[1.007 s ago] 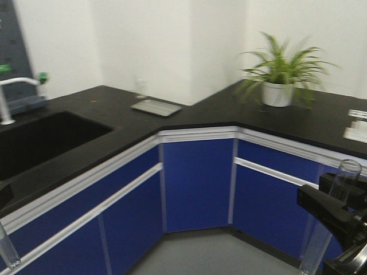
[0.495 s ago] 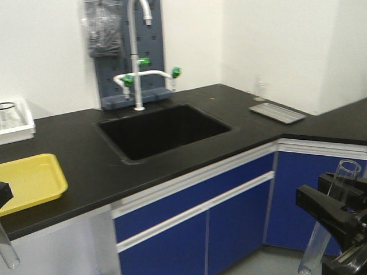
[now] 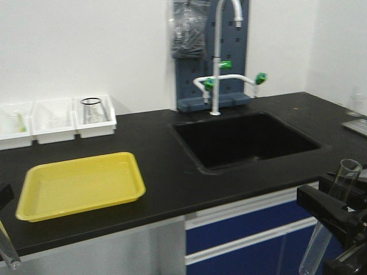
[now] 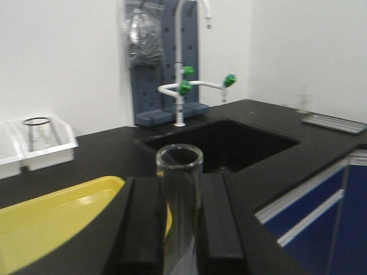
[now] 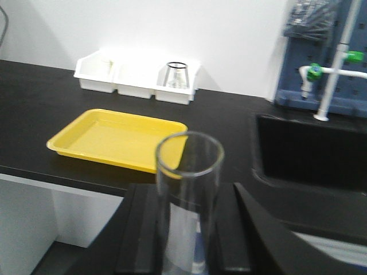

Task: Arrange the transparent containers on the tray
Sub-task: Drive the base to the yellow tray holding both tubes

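Observation:
The yellow tray [image 3: 80,184] lies empty on the black counter, left of the sink. My left gripper [image 4: 179,184] is shut on a clear test tube [image 4: 179,217] held upright, its open rim above the fingers; the tray [image 4: 51,223] shows just behind and left of it. In the front view only that tube's rounded bottom [image 3: 7,255] shows at the lower left edge. My right gripper [image 5: 189,192] is shut on the second test tube [image 5: 189,206], also upright, in front of the counter edge and right of the tray [image 5: 117,139]. This tube [image 3: 332,220] stands at the lower right.
A black sink [image 3: 246,140] with a tall faucet [image 3: 217,57] sits right of the tray. Three white bins [image 3: 57,117] stand against the wall, one holding a glass flask [image 3: 92,110]. A metal tray [image 3: 356,126] lies far right. Blue cabinet fronts [image 3: 246,240] are below the counter.
The whole view has swung left: the plant corner is gone, and the bins and yellow tray have come fully into view. Both tubes stay held in the grippers.

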Tool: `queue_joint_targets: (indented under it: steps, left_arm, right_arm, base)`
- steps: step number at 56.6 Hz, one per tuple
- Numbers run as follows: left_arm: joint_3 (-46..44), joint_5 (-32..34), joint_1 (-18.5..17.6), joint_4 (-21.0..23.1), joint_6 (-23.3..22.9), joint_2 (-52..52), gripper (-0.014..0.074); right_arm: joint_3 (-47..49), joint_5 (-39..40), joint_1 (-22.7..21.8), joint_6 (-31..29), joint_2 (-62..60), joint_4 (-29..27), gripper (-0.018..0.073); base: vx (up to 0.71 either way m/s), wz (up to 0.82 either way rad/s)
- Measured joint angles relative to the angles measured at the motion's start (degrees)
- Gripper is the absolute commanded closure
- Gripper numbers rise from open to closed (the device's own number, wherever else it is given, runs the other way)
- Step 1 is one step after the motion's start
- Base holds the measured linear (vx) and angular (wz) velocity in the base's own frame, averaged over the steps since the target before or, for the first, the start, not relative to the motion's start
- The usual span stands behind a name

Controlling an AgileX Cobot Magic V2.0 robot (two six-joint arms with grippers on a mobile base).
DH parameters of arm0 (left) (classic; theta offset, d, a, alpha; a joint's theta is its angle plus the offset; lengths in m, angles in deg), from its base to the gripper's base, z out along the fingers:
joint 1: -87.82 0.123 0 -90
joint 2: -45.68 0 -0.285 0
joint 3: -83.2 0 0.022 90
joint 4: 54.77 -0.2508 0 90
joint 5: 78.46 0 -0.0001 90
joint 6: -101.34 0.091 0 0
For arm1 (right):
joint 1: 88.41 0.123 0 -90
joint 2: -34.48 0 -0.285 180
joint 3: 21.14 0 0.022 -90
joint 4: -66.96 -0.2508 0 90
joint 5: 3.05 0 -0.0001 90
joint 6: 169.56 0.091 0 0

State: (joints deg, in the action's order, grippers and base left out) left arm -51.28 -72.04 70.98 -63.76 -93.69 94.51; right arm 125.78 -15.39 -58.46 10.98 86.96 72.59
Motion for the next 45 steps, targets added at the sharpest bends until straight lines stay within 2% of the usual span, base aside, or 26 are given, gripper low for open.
queue_joint_targets:
  steps: [26,45]
  left_arm:
    - [0.0,0.0,0.0,0.0,0.0,0.0,0.0582]
    - [0.0,0.0,0.0,0.0,0.0,0.0,0.0582]
  right_arm:
    - [0.0,0.0,0.0,0.0,0.0,0.0,0.0560]
    - [0.0,0.0,0.0,0.0,0.0,0.0,0.0560]
  base:
    - [0.21,0.44]
    - [0.26,0.20]
